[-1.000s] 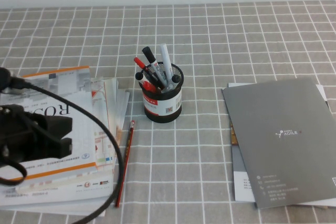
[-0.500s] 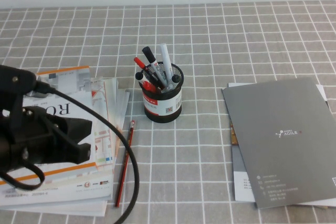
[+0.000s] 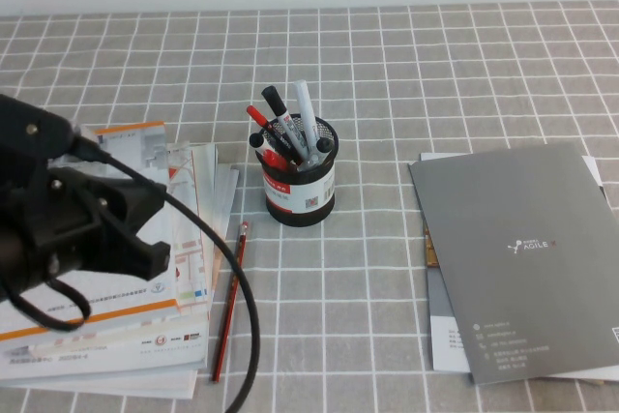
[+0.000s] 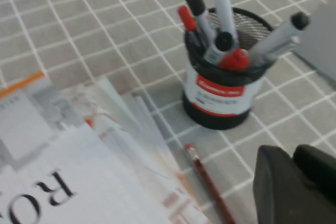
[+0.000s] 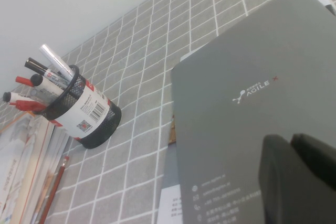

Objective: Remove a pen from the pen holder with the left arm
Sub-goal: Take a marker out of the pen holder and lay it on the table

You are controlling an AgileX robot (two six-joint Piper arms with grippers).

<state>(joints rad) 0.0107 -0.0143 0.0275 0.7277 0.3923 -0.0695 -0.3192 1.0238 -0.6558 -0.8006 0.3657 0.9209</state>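
Table [image 3: 387, 65]: left gripper [image 4: 294, 161] at left edge, fingers [image 4: 273, 182] pressed together; spread, pinch tallest pen [image 3: 305, 108] in holder [image 3: 300, 200]. Right gripper [image 5: 296, 150] by booklet [image 5: 236, 77], likewise together.

High view: raised, angled down across tablecloth [image 3: 387, 65]. Left wrist view: close to pen holder [image 4: 220, 98]. Right wrist view: low by grey booklet [image 5: 247, 93]. All three share the pen holder.

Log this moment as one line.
left hand shut, over magazines, short of pen holder | right hand shut, by gray booklet | pens in holder
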